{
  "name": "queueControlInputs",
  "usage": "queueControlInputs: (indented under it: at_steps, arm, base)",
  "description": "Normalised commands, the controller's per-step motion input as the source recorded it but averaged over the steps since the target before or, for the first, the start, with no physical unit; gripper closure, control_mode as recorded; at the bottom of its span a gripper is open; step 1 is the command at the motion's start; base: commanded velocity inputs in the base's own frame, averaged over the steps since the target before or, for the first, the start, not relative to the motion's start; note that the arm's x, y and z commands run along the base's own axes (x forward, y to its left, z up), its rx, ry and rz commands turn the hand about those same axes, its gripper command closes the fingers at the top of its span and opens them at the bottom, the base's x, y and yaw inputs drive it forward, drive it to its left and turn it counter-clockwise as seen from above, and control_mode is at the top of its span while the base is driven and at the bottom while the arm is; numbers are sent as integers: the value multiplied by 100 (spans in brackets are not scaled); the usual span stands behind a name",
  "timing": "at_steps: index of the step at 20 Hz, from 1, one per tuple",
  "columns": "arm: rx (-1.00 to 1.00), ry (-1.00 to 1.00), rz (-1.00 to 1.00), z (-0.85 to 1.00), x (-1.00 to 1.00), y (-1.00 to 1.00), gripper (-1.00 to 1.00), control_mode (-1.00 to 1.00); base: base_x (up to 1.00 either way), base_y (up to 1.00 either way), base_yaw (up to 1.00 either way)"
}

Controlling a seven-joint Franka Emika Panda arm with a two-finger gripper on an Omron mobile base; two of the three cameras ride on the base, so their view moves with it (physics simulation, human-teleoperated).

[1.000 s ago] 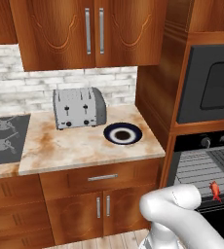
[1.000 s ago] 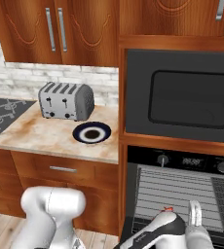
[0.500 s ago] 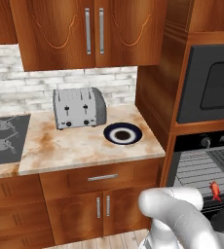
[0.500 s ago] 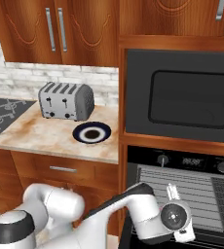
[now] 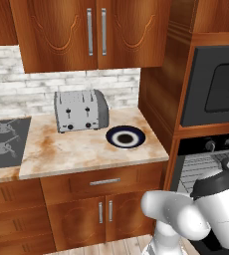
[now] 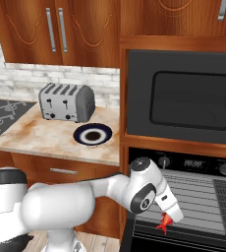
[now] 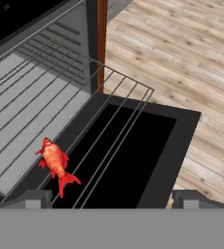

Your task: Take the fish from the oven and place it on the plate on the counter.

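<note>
Wooden cabinets frame the left base view, where the counter carries a silver toaster and, just to its right, the plate, bare on the stone. A black hob lies at the left end. At the right, the oven stands under a dark microwave, with the white arm bulking in front of its lower part.

From the right base view, the plate sits near the toaster on the counter. The arm reaches across to the oven, whose door hangs open, and the fish shows red just below the hand, at the front of the wire rack.

Looking along the hand, the fish lies on the rack near its front edge, above the lowered oven door. The gripper has its two tips spread wide apart, with nothing between them; the fish lies just above the left tip.
</note>
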Motion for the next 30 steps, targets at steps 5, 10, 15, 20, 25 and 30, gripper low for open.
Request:
queueControlInputs:
  at_steps: [5, 10, 15, 20, 25, 30]
  arm:
    - [12, 4, 11, -17, -29, 2, -100, -100]
    - [21, 0, 36, 8, -21, 12, -100, -100]
    - [18, 13, 46, 34, 22, 5, -100, -100]
    - [29, 12, 59, -6, 48, 3, -100, -100]
    - [8, 10, 42, -23, 49, 2, -100, -100]
    - [-3, 9, 19, -34, 40, 0, -100, -100]
  base:
    - [0, 0, 0]
    - [0, 0, 0]
    - [0, 0, 0]
    - [0, 0, 0]
    - [0, 0, 0]
    - [0, 0, 0]
